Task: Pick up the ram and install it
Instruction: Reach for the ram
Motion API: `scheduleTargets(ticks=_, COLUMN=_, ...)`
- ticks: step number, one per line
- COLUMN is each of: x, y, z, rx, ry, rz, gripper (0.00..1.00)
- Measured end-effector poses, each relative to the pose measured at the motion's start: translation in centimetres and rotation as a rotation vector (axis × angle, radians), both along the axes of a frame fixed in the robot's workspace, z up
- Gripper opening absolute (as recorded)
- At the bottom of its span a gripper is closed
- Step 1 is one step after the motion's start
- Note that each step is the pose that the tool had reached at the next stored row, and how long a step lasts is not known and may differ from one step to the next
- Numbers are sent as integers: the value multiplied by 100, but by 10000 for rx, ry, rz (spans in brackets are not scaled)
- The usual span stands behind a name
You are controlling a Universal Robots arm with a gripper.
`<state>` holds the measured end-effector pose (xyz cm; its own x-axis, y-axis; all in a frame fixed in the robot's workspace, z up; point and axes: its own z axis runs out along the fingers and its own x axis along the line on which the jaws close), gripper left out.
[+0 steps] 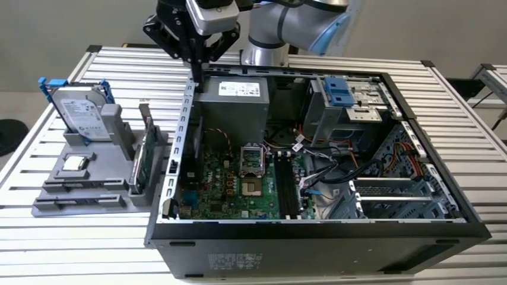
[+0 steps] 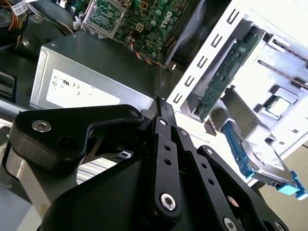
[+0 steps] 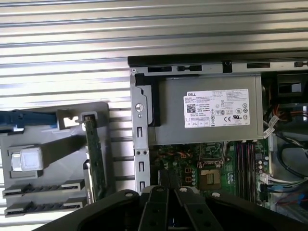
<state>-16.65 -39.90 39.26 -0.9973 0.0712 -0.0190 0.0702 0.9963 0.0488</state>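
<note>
Ram (image 1: 139,169) seems the green stick upright in the tray (image 1: 75,209), on the exterior view's left of the case (image 1: 187,124). Your tool (image 1: 196,70), closed and empty, would knock it over if lowered so.

Case wall (image 1: 187,122) + PSU (image 1: 234,107) under gripper (image 1: 196,76); mobo (image 1: 225,187) open.

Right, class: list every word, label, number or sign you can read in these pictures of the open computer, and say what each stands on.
No text can be quoted with confidence.
Power supply label: white, with a bold heading, fine print and certification marks; too small to read.
Hard drive label: print too small to read.
Case sticker, on the outer wall: unreadable.
Motherboard: printed markings too small to read.
</note>
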Motion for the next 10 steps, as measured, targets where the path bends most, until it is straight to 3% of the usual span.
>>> scheduleTargets(ticks=10, x=-34, y=0, z=0, rx=0, ry=0, rz=0, gripper=0)
